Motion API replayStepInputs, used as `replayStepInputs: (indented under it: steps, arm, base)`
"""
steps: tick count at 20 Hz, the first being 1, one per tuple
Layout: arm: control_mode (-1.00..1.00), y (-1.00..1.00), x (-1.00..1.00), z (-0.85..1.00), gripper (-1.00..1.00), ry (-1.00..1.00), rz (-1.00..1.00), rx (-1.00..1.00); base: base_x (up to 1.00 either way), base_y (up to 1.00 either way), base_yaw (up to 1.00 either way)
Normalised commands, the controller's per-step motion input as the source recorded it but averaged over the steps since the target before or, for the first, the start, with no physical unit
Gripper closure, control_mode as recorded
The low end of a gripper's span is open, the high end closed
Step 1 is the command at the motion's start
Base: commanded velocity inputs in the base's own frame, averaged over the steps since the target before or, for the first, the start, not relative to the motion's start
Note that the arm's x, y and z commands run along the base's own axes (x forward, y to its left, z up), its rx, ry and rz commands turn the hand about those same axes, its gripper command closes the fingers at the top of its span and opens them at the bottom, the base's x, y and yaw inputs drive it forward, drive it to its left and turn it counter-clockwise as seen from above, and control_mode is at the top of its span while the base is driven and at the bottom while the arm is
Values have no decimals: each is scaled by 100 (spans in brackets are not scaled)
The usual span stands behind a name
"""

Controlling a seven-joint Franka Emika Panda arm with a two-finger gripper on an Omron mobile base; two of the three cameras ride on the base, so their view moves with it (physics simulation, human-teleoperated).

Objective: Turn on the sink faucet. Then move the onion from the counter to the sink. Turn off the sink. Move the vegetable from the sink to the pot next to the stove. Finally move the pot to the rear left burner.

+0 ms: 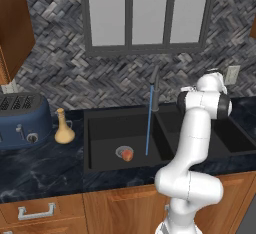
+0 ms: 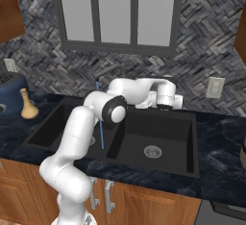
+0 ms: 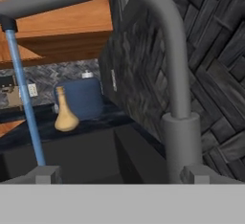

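The sink faucet (image 1: 155, 88) stands behind the divider of the black sink (image 1: 100, 128), and a thin blue stream of water (image 1: 149, 120) falls from its spout into the left basin. The onion (image 1: 128, 154) lies on the left basin's drain, just left of the stream. In the hand view my gripper (image 3: 122, 174) is open. The faucet's grey post (image 3: 179, 141) rises close in front, just inside the right fingertip (image 3: 196, 173). Its spout arches overhead to the stream (image 3: 26, 103) at the left. Nothing is held.
A tan narrow-necked vase (image 1: 64, 128) and a blue toaster (image 1: 22, 120) stand on the dark counter (image 1: 40, 168) left of the sink. The right basin (image 2: 153, 151) lies under my forearm. A window and the herringbone wall rise behind the faucet.
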Motion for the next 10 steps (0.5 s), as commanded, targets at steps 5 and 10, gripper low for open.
replayStepInputs:
  steps: [5,10]
  arm:
    - [-100,0,2,-9,-100,0,-1,0]
    - [-100,0,0,-10,-100,-2,-4,0]
  base:
    - [0,0,0]
    - [0,0,0]
